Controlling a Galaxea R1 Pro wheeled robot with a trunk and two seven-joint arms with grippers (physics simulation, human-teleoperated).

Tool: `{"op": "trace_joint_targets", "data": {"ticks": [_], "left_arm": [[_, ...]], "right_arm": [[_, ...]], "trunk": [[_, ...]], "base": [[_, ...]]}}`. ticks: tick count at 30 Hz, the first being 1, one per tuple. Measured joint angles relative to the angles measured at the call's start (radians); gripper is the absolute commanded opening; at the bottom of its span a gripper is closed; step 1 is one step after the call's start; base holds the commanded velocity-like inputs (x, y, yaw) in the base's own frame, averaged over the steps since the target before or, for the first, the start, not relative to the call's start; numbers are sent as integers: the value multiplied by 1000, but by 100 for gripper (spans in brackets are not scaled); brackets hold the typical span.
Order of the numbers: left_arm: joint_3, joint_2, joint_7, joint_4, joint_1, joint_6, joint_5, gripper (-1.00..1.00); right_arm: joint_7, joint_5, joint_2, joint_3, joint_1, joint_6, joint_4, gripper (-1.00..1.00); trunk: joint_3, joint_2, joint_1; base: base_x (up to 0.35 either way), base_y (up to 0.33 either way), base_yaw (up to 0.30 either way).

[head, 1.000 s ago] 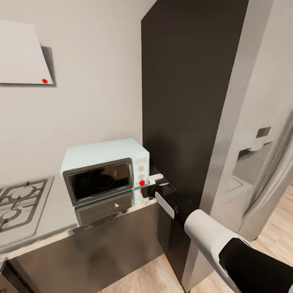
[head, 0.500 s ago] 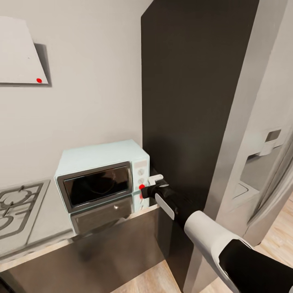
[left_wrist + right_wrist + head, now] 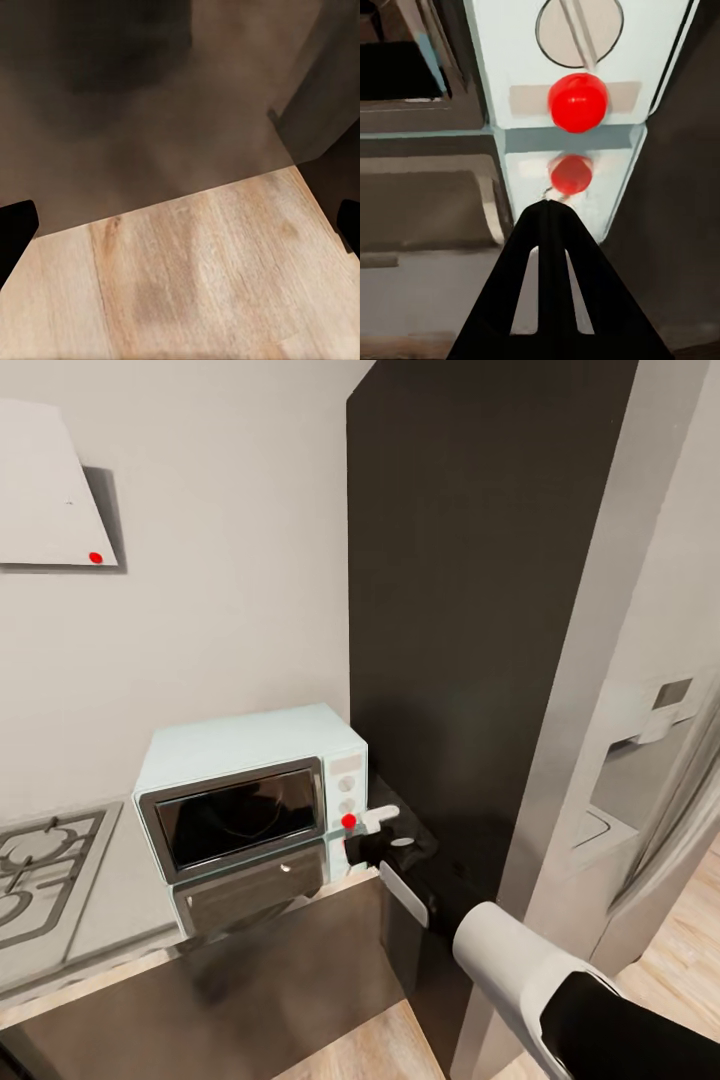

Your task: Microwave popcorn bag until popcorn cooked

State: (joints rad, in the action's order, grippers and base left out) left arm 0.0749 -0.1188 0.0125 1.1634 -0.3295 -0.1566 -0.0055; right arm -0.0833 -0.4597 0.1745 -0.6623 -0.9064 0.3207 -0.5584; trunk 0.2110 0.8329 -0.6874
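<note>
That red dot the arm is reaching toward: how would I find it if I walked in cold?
Find the tall dark cabinet; left of it, the pale blue microwave sits on the steel countertop. On its white control panel, below the pale round knobs, is the red button, the panel's one bright red thing, by the right gripper.

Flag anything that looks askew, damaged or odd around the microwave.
Nothing stands out. The microwave sits square on the countertop with its door closed and intact. The right hand, fingers together, points at the red button on its control panel.
</note>
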Motion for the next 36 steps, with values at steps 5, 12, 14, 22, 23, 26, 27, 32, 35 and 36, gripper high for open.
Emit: {"op": "trace_joint_targets", "data": {"ticks": [5, 12, 14, 22, 23, 26, 27, 32, 35, 36], "left_arm": [[0, 0, 0, 0, 4, 0, 1, 100], [0, 0, 0, 0, 5, 0, 1, 100], [0, 0, 0, 0, 6, 0, 0, 100], [0, -1, 0, 0, 5, 0, 2, 100], [0, -1, 0, 0, 5, 0, 2, 100], [-1, 0, 1, 0, 4, 0, 3, 100], [-1, 0, 1, 0, 4, 0, 3, 100], [-2, 0, 1, 0, 6, 0, 3, 100], [-2, 0, 1, 0, 6, 0, 3, 100], [-2, 0, 1, 0, 6, 0, 3, 100]], "right_arm": [[0, 0, 0, -27, 4, -21, 8, -100], [0, 0, 0, -31, 6, -54, 41, -100], [0, 0, 0, -31, 6, -55, 42, -100], [0, 0, 0, -31, 6, -71, 56, -100], [0, 0, 0, -31, 6, -73, 57, -100], [0, -1, 0, -31, 9, -77, 57, -100], [0, 0, 0, -32, 12, -78, 57, -100], [0, 0, 0, -32, 21, -78, 57, -100], [0, 0, 0, -32, 23, -78, 57, -100], [0, 0, 0, -32, 26, -78, 57, -100]], "trunk": [[0, 0, 0], [0, 0, 0], [0, 0, 0], [0, 0, 0], [0, 0, 0], [0, 0, 0], [0, 0, 0], [0, 0, 0], [0, 0, 0], [0, 0, 0]], "base": [[168, 0, 0], [32, 0, 0], [216, 0, 0], [47, 0, 0], [1, 0, 0], [157, 0, 0], [274, 0, 0], [99, 0, 0], [11, 0, 0], [3, 0, 0]]}}
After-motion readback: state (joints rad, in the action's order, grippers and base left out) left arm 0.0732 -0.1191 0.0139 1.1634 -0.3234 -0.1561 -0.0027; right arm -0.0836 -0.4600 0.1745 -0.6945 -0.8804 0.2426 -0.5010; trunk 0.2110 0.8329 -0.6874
